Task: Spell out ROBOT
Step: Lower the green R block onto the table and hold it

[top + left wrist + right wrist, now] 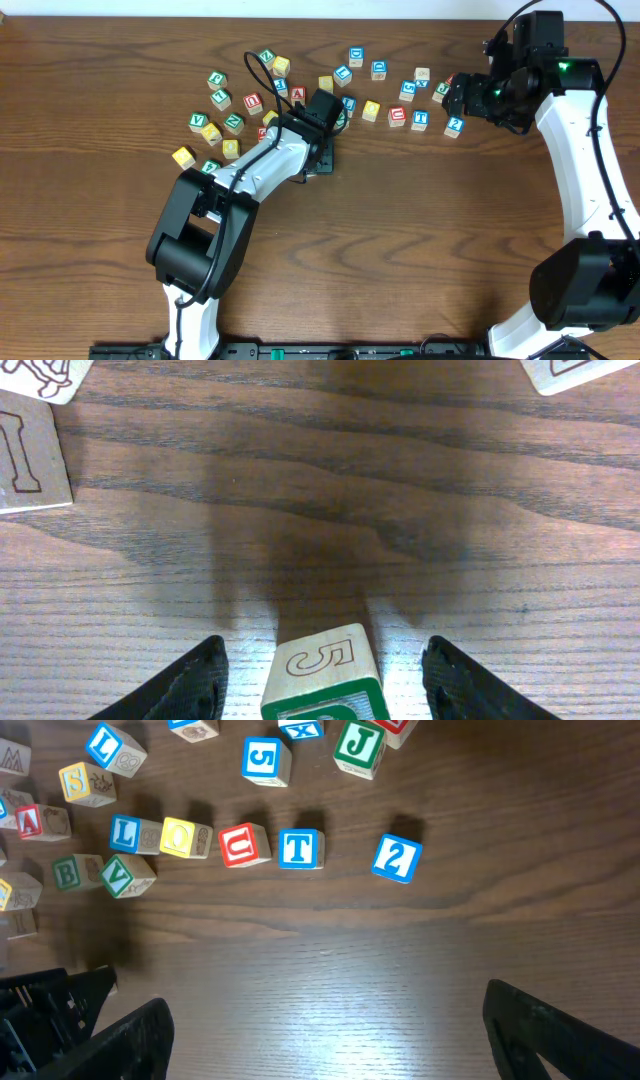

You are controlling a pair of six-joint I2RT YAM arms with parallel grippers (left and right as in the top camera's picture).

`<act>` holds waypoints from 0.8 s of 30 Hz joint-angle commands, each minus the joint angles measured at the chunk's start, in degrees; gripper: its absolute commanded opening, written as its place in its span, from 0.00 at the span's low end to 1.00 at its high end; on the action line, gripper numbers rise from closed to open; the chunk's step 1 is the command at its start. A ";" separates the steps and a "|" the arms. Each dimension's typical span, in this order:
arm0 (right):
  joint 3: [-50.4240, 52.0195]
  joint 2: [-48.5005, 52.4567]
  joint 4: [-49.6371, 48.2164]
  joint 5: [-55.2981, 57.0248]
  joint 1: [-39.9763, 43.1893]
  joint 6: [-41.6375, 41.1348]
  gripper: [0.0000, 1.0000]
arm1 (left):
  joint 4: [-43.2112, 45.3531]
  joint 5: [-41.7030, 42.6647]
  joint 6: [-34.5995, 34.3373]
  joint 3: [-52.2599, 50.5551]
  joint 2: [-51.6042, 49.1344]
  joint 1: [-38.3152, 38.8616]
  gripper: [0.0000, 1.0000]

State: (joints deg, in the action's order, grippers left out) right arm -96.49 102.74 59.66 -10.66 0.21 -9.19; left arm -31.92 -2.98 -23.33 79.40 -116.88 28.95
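Lettered wooden blocks lie scattered across the far half of the table. In the right wrist view I see a yellow O block (178, 837), a blue T block (300, 848) and a green B block (65, 872). The O (371, 110) and T (420, 119) also show in the overhead view. My left gripper (325, 650) is open around a green-faced block (322, 678) with a 5 on its side, both jaws apart from it. The block's green letter is cut off. My right gripper (325, 1005) is open and empty above bare wood, near the right end of the blocks (455, 97).
A red U block (245, 845) sits between O and T, and a blue 2 block (397, 858) lies right of T. Blue L (125, 833), green V (125, 875) and green J (358, 745) blocks lie nearby. The left arm (270, 160) stretches over the left cluster.
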 commanded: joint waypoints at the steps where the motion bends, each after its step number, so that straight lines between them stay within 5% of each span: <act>1: -0.94 0.52 0.00 0.26 0.13 -0.61 0.94 | -0.02 -0.72 0.35 -0.39 0.42 -0.15 0.62; 10: -0.94 0.52 -0.02 0.26 0.13 -0.61 0.94 | -0.09 -0.70 3.58 -0.35 0.42 -0.15 0.44; 24: -0.94 0.52 0.04 0.26 0.13 -0.61 0.94 | 0.00 -0.70 9.77 -0.35 0.42 -0.15 0.42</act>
State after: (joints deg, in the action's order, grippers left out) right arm -96.49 102.74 59.64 -10.66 0.21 -9.19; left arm -31.90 -2.98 -16.03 79.40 -116.88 28.95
